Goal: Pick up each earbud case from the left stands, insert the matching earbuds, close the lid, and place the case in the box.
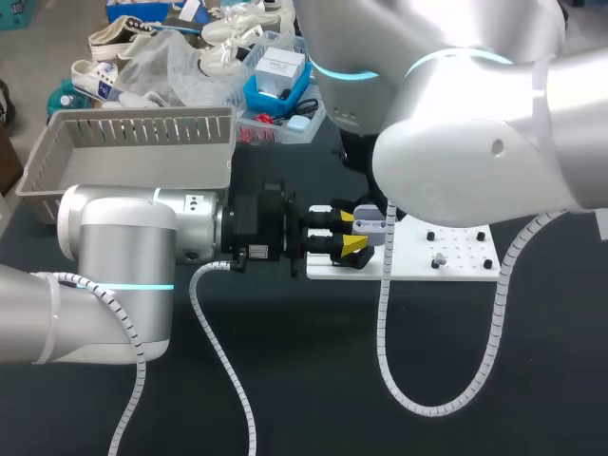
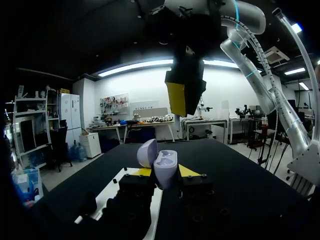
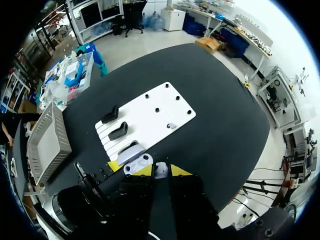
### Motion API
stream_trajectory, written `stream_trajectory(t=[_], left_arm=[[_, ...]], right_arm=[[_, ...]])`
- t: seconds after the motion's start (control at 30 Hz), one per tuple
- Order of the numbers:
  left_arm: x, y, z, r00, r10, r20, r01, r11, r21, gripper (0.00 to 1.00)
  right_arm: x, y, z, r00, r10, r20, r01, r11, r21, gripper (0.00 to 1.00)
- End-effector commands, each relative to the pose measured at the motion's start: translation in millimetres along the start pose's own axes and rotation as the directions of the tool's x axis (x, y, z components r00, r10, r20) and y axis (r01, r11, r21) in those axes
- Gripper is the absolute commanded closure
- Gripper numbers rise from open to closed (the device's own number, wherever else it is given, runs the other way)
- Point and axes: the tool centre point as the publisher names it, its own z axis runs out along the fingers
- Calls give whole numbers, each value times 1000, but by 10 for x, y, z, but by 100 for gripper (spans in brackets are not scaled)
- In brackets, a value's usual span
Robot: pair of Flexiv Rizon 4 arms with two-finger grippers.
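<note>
My left gripper [image 1: 350,231] [image 2: 165,171] is shut on a pale grey earbud case [image 1: 370,225] [image 2: 166,167], holding it upright at the left end of the white board [image 1: 427,255]. The case's lid [image 2: 147,152] stands open. My right gripper [image 3: 161,171] hangs just above the open case [image 3: 138,163], shut on a small white earbud [image 3: 160,171]. In the left wrist view the right gripper [image 2: 184,95] shows overhead with a yellow tip. In the head view the right arm's body hides its fingers. Another earbud [image 1: 439,258] [image 3: 171,126] sits on the board.
A grey slatted basket [image 1: 133,142] [image 3: 47,142] stands at the table's back left. Black stands [image 3: 118,131] sit on the left part of the white board [image 3: 150,117]. A bin of clutter [image 1: 275,81] lies behind the basket.
</note>
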Motion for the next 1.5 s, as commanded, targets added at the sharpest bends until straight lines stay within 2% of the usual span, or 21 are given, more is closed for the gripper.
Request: stream_trajectory(t=[0.03, 0.33, 0.9, 1.5], left_arm=[[7, 0, 5, 1000, 1, 2, -1, 1000, -3, 100], [7, 0, 5, 1000, 1, 2, -1, 1000, -3, 100], [7, 0, 5, 1000, 1, 2, -1, 1000, -3, 100], [7, 0, 5, 1000, 1, 2, -1, 1000, -3, 100]], right_arm=[[-40, 58, 1, 1000, 28, -7, -28, 1000, 7, 100], [-27, 111, 46, 999, 37, -27, -37, 999, -12, 100], [-12, 233, 137, 1000, -10, -13, 11, 1000, 22, 100], [-4, 192, 217, 1000, -16, -22, 18, 998, 59, 100]])
